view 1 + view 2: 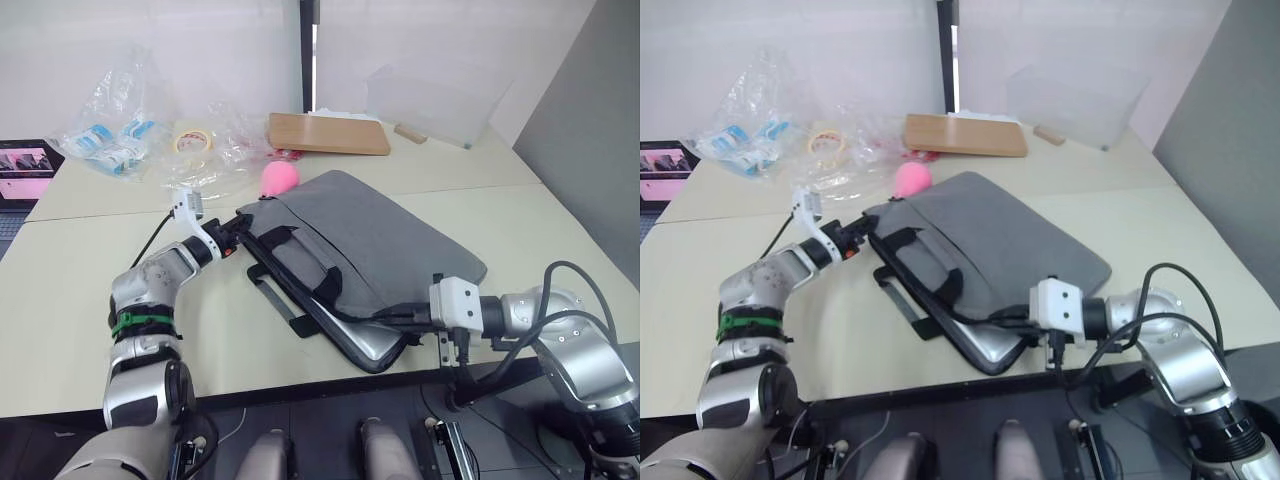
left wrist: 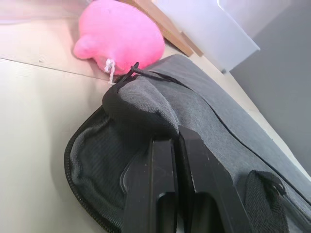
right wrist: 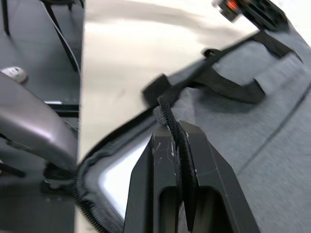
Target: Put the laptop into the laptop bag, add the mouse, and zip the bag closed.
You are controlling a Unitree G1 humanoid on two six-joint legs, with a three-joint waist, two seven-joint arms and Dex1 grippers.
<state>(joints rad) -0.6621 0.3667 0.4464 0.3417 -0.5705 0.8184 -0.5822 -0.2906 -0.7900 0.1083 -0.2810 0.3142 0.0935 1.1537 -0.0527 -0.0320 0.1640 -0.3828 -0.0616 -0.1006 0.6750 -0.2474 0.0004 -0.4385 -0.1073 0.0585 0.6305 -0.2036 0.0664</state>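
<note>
The grey laptop bag (image 1: 365,235) lies flat across the table with its black strap handles (image 1: 300,255) on the left side. The silver laptop (image 1: 365,340) sits inside it, one corner showing at the open near end. My left gripper (image 1: 240,225) is shut on the grey fabric at the bag's far left corner (image 2: 141,104). At the bag's near right corner my right gripper (image 1: 415,315) is shut on the black zip edging (image 3: 170,121), beside the laptop's bare metal (image 3: 126,167). The mouse is out of view.
A pink soft object (image 1: 281,177) rests against the bag's far corner. Behind it are a wooden board (image 1: 328,133), crumpled plastic bags (image 1: 130,140), a tape roll (image 1: 192,140) and a clear box (image 1: 430,100). A small laptop with a pink screen (image 1: 25,165) sits far left.
</note>
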